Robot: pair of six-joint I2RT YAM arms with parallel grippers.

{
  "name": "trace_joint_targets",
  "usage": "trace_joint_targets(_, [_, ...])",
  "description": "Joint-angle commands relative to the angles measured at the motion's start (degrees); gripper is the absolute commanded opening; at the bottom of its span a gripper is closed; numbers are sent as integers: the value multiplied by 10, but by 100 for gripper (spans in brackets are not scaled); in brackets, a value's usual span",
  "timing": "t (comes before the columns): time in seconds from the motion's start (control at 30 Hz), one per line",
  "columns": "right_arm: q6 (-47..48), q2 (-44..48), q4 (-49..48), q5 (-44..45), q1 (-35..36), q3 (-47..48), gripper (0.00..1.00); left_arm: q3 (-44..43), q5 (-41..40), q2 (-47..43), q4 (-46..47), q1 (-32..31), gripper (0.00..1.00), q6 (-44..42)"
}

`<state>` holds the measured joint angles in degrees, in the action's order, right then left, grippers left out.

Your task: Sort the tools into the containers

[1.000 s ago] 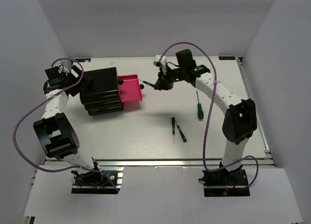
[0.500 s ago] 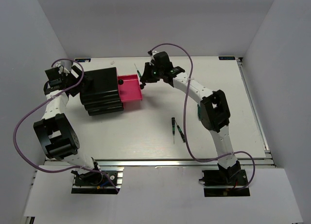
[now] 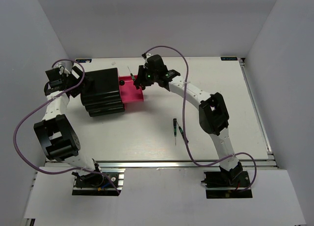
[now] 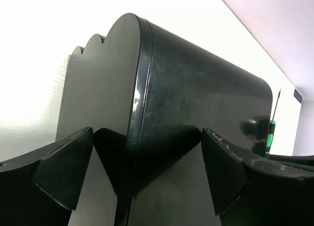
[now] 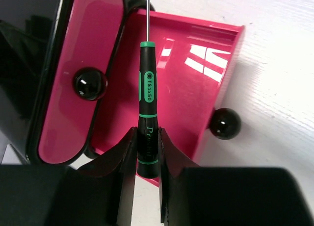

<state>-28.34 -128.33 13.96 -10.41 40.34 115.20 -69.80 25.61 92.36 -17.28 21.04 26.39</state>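
Observation:
My right gripper (image 5: 147, 148) is shut on the lower handle of a slim black-and-green screwdriver (image 5: 147, 96), whose shaft points away over the open pink drawer (image 5: 196, 74). In the top view that gripper (image 3: 139, 79) hangs above the drawer (image 3: 128, 94), which is pulled out of the black cabinet (image 3: 100, 91). A shut pink drawer front (image 5: 83, 113) with a round black knob lies beside it. My left gripper (image 4: 147, 172) is open, its fingers close against the cabinet's back (image 4: 196, 103). Two more slim screwdrivers (image 3: 174, 124) (image 3: 183, 133) lie on the table.
The open drawer's black knob (image 5: 224, 123) juts toward the white table (image 3: 147, 128). White walls close the workspace on three sides. The right arm's elbow (image 3: 214, 113) stands over the table's right half. Purple cables loop above both arms.
The right arm has swung left from the middle of the table's back to above the open pink drawer, carrying the slim screwdriver. The left arm and the cabinet have not moved.

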Motion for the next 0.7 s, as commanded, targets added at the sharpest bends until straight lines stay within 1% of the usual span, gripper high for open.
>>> trace_joint_targets(0.0, [3, 20, -15, 5, 7, 2, 0, 35, -15, 16, -102, -13, 97, -27])
trace_joint_targets(0.13, [32, 2, 0, 1, 17, 12, 0, 32, -13, 19, -102, -13, 97, -27])
trace_joint_targets(0.17, [35, -2, 11, 0, 18, 14, 1, 31, -13, 19, -102, -13, 97, -28])
trace_joint_targets(0.2, [43, -5, 14, 0, 18, 18, 9, 29, -13, 20, -102, -13, 97, -28])
trace_joint_targets(0.4, [67, -6, 19, -5, 20, 13, 33, 30, -12, 21, -101, -13, 97, -27])
trace_joint_targets(0.47, [77, -4, 20, -8, 20, 15, 40, 33, -13, 21, -101, -13, 97, -27])
trace_joint_targets(0.57, [85, 2, 17, -7, 19, 20, 45, 34, -12, 22, -99, -13, 97, -28])
trace_joint_targets(0.67, [94, 17, 11, -17, 18, 28, 45, 33, -12, 22, -99, -13, 97, -28])
